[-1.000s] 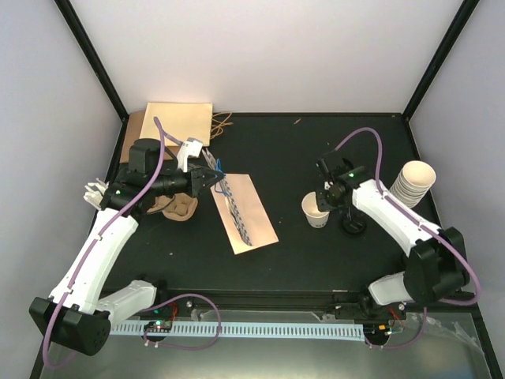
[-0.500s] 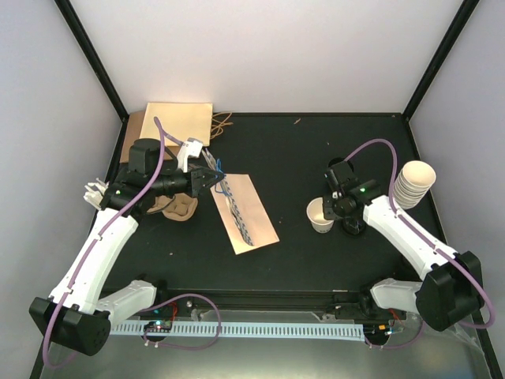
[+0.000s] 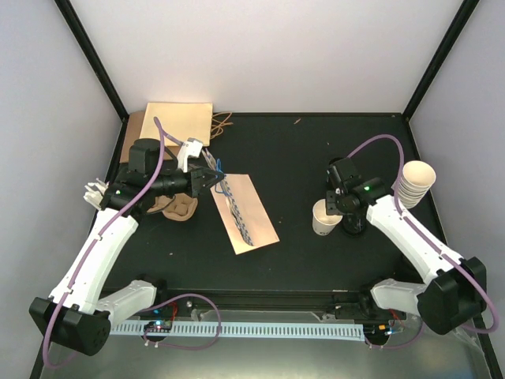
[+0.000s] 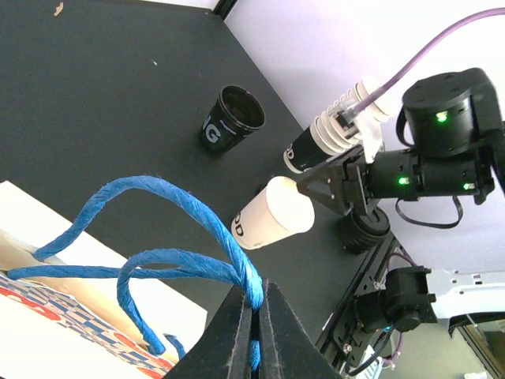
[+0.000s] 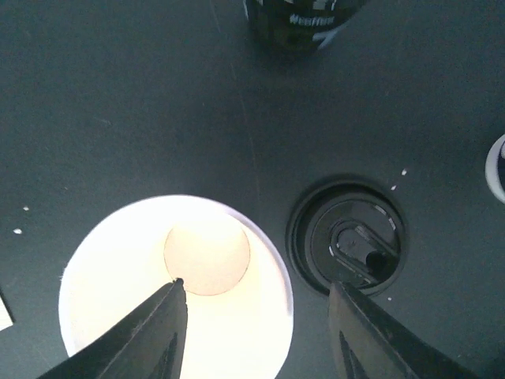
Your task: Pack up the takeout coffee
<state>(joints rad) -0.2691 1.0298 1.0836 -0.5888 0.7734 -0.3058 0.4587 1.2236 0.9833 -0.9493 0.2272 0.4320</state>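
The takeout coffee cup (image 3: 325, 217), small and cream-white, stands upright on the black table with its mouth empty (image 5: 181, 284). Its round black lid (image 5: 347, 246) lies flat just to its right (image 3: 353, 225). My right gripper (image 5: 256, 286) hovers open over the cup's right wall, one finger above the cup's inside, the other above the lid. It holds nothing. My left gripper (image 4: 254, 304) is shut on the blue twisted handle (image 4: 197, 229) of the blue-checked paper bag (image 3: 245, 212), which stands upright left of centre. The left wrist view also shows the cup (image 4: 276, 215).
A tall stack of nested cream cups (image 3: 414, 183) stands at the right edge. A black cup (image 5: 304, 20) sits just beyond the white one. A cardboard cup carrier (image 3: 177, 207) and brown paper bags (image 3: 177, 122) lie at the far left.
My right gripper carried the cup a little to the right, next to the lid, then opened and let go of its rim. The left arm has not moved.
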